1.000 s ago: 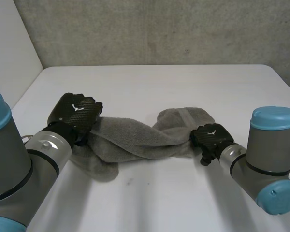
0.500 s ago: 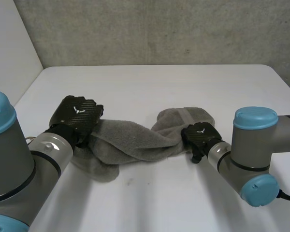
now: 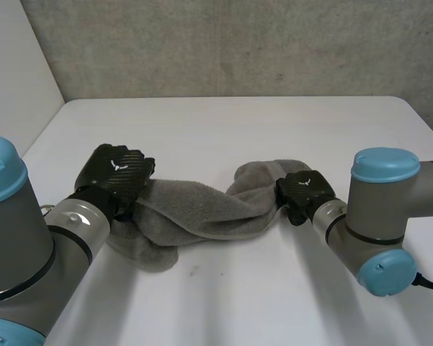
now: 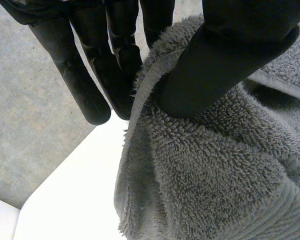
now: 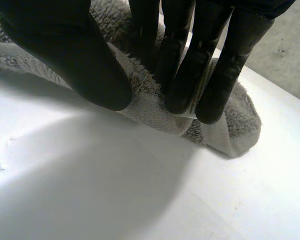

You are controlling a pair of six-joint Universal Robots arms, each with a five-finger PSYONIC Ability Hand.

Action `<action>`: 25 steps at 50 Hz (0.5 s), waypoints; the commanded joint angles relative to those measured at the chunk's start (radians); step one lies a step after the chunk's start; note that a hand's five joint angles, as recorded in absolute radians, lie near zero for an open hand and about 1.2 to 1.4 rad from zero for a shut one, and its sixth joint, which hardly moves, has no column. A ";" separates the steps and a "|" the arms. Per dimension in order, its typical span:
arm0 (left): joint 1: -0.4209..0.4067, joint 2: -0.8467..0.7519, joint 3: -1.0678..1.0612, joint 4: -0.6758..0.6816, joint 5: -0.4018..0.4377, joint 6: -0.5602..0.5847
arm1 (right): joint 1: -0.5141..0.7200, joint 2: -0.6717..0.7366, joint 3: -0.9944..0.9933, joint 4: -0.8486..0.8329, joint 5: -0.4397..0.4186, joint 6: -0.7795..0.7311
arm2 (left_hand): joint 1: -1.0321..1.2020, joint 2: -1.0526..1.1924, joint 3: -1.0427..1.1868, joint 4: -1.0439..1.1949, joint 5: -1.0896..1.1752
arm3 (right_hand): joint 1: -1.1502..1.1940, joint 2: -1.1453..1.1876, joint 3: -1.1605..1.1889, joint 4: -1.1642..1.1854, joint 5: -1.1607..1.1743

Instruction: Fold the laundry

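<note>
Grey looped terry towel is lying rope-twisted and bunched on your smooth white table. Your left hand is pinching the towel's hemmed edge at one end, thumb against fingers. Your right hand is clamping the towel's other, rolled end, thumb opposing fingers.

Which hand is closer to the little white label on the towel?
Right. The right hand pinches the towel at the white label; the left hand grips the opposite end.
</note>
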 commanded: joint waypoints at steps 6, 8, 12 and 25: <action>0.041 0.000 -0.015 -0.003 0.002 0.002 | -0.051 -0.305 0.009 0.110 -0.003 -0.064 | 0.225 0.181 0.180 0.178 0.194 | 0.446 0.224 0.216 0.207 0.252; 0.050 0.002 -0.026 -0.003 0.002 0.005 | -0.098 -0.406 -0.005 0.214 -0.012 -0.150 | 0.225 0.181 0.180 0.178 0.194 | 0.446 0.224 0.216 0.207 0.252; 0.058 0.000 -0.052 -0.008 0.003 0.006 | -0.129 -0.514 -0.014 0.339 -0.012 -0.262 | 0.225 0.181 0.180 0.178 0.194 | 0.446 0.224 0.216 0.207 0.252; 0.046 -0.067 -0.101 -0.164 0.051 0.029 | -0.123 -0.571 0.146 0.667 0.003 -0.620 | 0.225 0.181 0.180 0.178 0.194 | 0.446 0.224 0.216 0.207 0.252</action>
